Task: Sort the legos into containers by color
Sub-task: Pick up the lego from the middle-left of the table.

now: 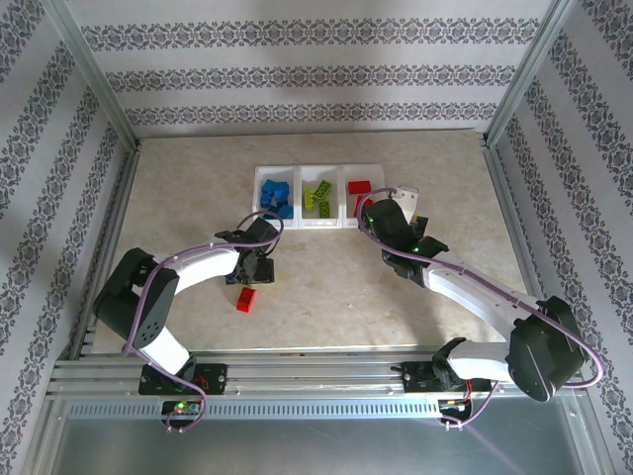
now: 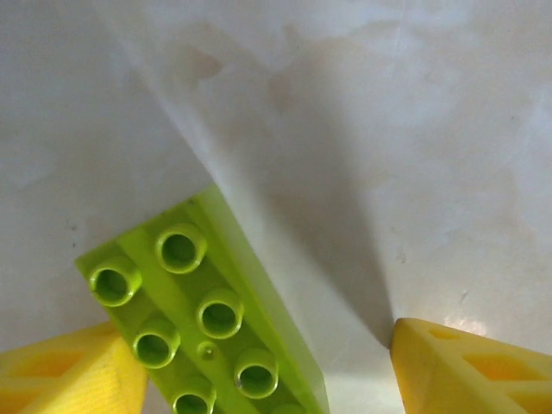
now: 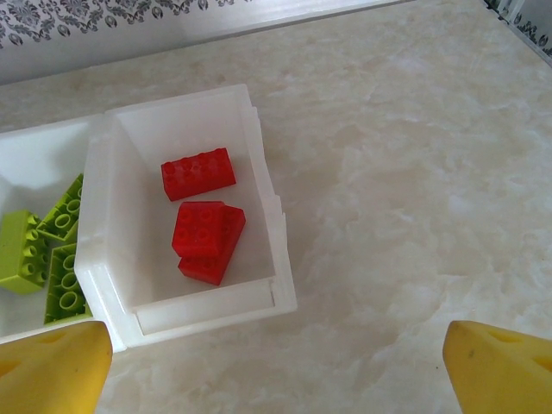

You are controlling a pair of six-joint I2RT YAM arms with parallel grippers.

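Observation:
A lime green lego (image 2: 203, 323) lies studs-up on the table between the yellow fingers of my left gripper (image 2: 263, 341), close to the left finger (image 2: 65, 371) and well apart from the right one; the jaws stand open. In the top view that gripper (image 1: 253, 269) points down next to a loose red lego (image 1: 245, 299). Three white containers sit in a row: blue legos (image 1: 274, 194), green legos (image 1: 318, 197) and red legos (image 1: 359, 187). My right gripper (image 3: 278, 345) hovers open and holds nothing, near the front of the red container (image 3: 272, 228), which holds three red legos (image 3: 198, 172).
The containers' row stands at the table's far middle. Metal frame posts and patterned walls close in the left, right and back sides. Bare marbled tabletop (image 1: 336, 287) spreads between the two arms and right of the red container.

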